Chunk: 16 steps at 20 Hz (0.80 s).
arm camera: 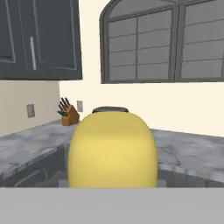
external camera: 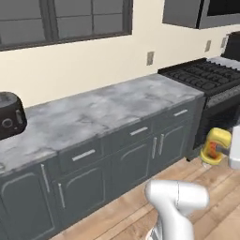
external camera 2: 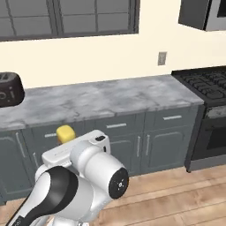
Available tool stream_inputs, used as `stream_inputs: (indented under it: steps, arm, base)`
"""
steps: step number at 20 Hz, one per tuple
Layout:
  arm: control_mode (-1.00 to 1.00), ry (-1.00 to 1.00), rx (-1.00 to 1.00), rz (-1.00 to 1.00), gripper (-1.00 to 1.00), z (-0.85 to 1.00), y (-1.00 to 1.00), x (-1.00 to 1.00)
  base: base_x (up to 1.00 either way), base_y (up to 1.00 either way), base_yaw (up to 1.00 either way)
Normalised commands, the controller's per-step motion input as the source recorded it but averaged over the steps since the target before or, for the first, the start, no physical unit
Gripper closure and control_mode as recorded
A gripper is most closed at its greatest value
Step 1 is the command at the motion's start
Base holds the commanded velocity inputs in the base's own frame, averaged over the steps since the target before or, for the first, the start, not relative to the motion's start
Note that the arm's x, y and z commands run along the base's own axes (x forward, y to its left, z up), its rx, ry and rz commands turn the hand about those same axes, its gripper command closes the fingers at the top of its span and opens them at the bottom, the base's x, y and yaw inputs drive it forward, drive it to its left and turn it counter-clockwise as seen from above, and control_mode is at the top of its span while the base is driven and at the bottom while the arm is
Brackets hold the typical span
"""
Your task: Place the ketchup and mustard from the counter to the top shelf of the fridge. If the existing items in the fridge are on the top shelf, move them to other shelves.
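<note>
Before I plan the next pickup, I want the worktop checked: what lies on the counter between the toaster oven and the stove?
Nothing: in the left base view the counter is bare marbled stone from the toaster oven to the stove.

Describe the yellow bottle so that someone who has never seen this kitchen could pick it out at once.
Find the long grey marbled counter over dark cabinets, with the black stove at its end. In front of those cabinets, above the wooden floor, the robot's pincer holds the mustard bottle. It is the one bright yellow thing, squat, with an orange label.
</note>
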Motion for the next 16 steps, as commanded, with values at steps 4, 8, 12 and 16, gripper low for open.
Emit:
stream_inputs:
  steps: [4, 8, 12, 16]
  arm:
    - [1.0, 0.0, 0.0, 0.0, 1.0, 0.0, 0.0, 0.0]
    - [1.0, 0.0, 0.0, 0.0, 1.0, 0.0, 0.0, 0.0]
    - [1.0, 0.0, 0.0, 0.0, 1.0, 0.0, 0.0, 0.0]
    - [1.0, 0.0, 0.0, 0.0, 1.0, 0.0, 0.0, 0.0]
  base:
    - [0.01, -0.89, -0.69]
    - [0.11, -0.92, -0.64]
    - [0.34, -0.72, -0.62]
    - [0.82, -0.24, -0.54]
